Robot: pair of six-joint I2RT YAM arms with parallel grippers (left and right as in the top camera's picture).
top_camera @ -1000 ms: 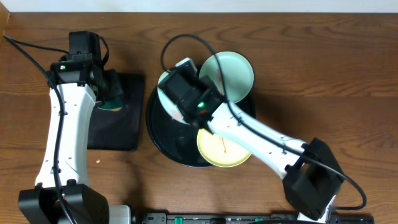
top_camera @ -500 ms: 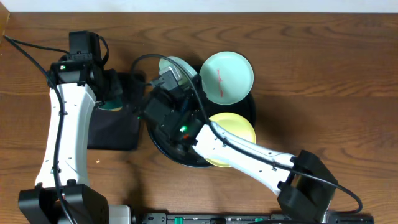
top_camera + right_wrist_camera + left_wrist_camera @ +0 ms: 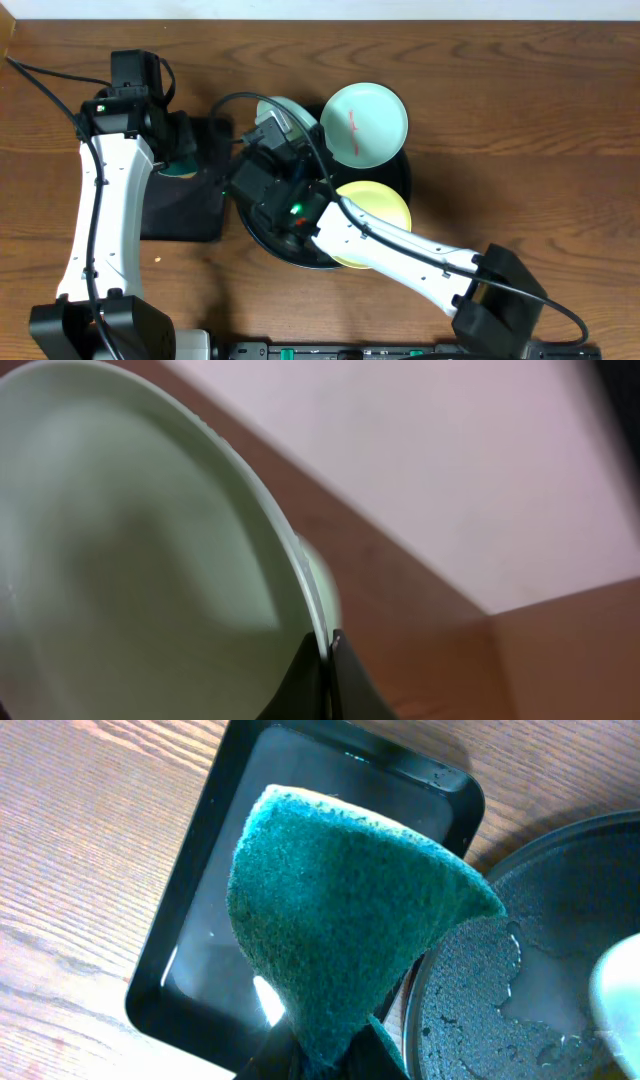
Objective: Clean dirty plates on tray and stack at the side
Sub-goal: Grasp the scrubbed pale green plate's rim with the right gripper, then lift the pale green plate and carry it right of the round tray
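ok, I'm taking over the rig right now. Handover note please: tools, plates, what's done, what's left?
Left tool: shut on the green sponge, above the rectangular tray.
Right tool: shut on the rim of a mint plate, held tilted over the round tray.
Other plates: smeared mint plate on the tray's far rim; yellow plate on its near side.
Done: nothing stacked at the side.
Left: probably wipe the held plate, then the other two, and stack all three.
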